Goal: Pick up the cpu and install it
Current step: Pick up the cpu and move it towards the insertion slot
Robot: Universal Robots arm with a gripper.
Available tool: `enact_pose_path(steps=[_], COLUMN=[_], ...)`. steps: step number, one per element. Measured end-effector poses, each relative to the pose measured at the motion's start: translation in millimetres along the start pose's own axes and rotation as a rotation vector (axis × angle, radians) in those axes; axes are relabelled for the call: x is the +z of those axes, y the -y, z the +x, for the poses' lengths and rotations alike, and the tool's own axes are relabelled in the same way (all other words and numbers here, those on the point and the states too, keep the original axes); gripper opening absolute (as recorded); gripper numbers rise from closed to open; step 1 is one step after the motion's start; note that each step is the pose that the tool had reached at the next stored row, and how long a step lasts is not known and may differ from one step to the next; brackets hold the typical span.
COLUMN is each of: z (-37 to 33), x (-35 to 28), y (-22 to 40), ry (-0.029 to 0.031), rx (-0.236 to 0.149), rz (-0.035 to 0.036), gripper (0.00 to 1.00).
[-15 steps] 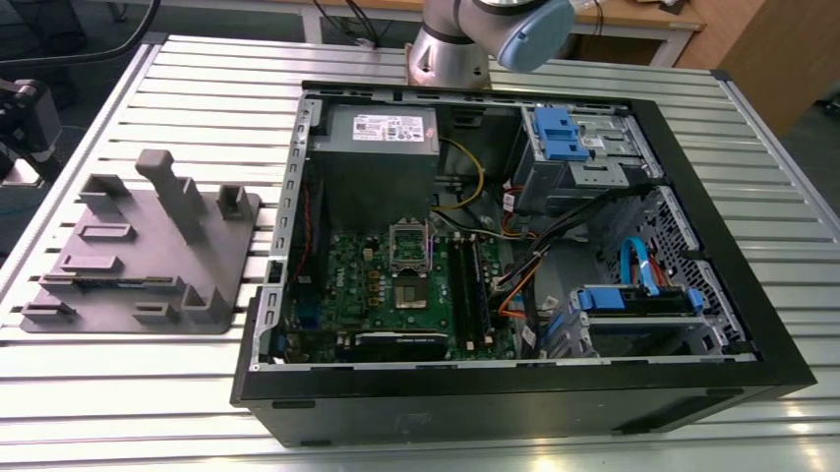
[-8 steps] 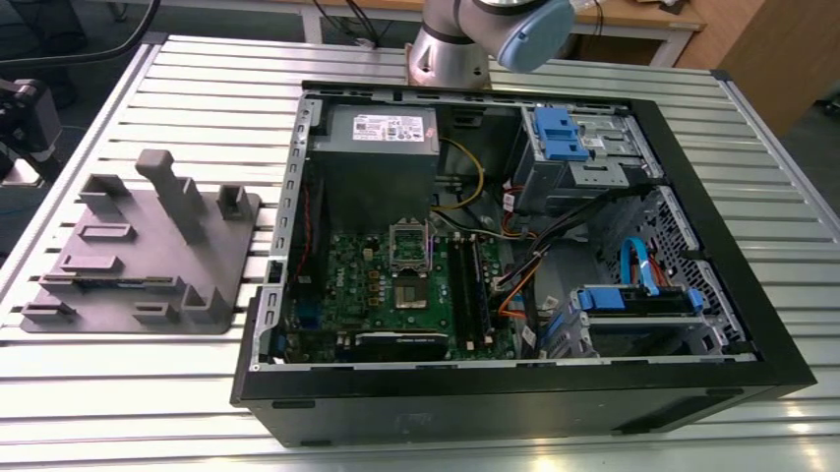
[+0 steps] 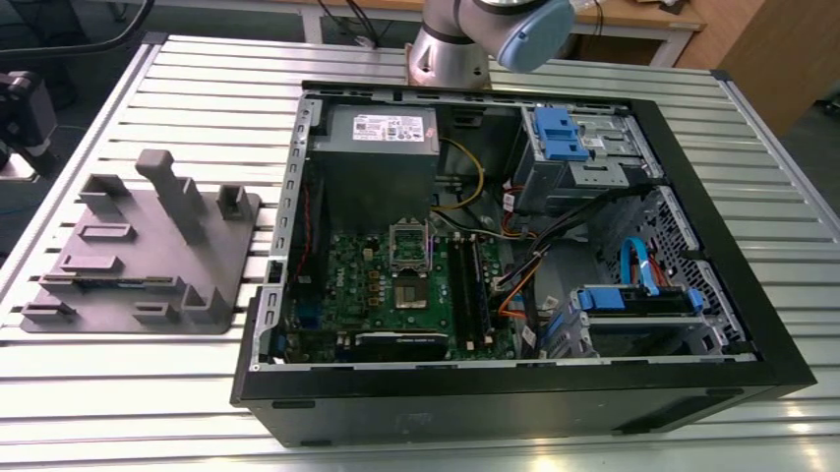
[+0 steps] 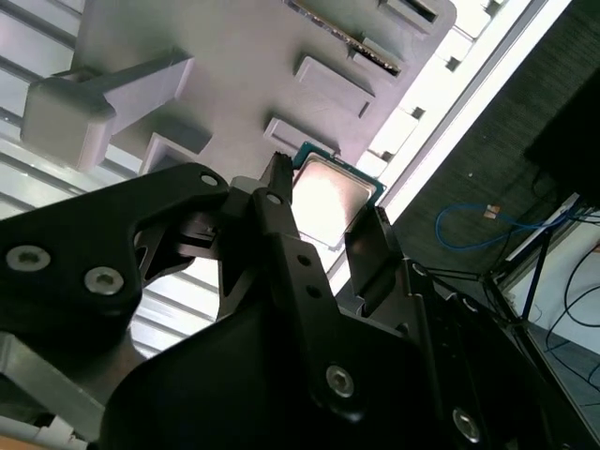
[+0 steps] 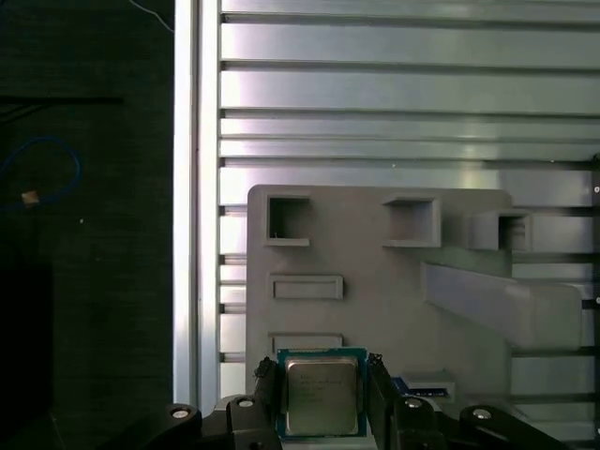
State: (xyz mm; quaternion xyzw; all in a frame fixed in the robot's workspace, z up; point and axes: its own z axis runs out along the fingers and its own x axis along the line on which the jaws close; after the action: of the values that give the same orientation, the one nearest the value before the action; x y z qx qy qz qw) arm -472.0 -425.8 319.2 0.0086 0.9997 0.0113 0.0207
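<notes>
The cpu (image 5: pixel 322 398) is a small square chip with a pale metal top and a thin green rim. My gripper (image 5: pixel 322 377) is shut on it, one dark finger (image 5: pixel 267 384) against each of two opposite sides. In the second wrist view the cpu (image 4: pixel 330 199) sits the same way in the gripper (image 4: pixel 326 208), held well above the grey plastic tray (image 4: pixel 234 66). In the exterior view, that tray (image 3: pixel 125 261) lies on the slatted table left of the open computer case. The silver socket frame (image 3: pixel 409 248) on the green motherboard stands open.
The open black computer case (image 3: pixel 525 393) holds a power supply (image 3: pixel 378 128), blue drive brackets (image 3: pixel 558 133) and loose cables (image 3: pixel 525 275). Upright posts (image 3: pixel 171 192) rise from the tray. The arm's base (image 3: pixel 453 49) stands behind the case. Past the table edge (image 5: pixel 187 234) is dark floor.
</notes>
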Motion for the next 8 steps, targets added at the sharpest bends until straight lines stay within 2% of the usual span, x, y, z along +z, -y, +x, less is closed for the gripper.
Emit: enact_pose_path(steps=[4,8], z=[-0.4,-0.7], x=[-10.2,-16.4], y=[-0.2,-0.4], ry=[-0.0001,0.0001], rx=[0.000,0.000], rz=[0.0000,-0.0001], gripper=[0.47,0.47])
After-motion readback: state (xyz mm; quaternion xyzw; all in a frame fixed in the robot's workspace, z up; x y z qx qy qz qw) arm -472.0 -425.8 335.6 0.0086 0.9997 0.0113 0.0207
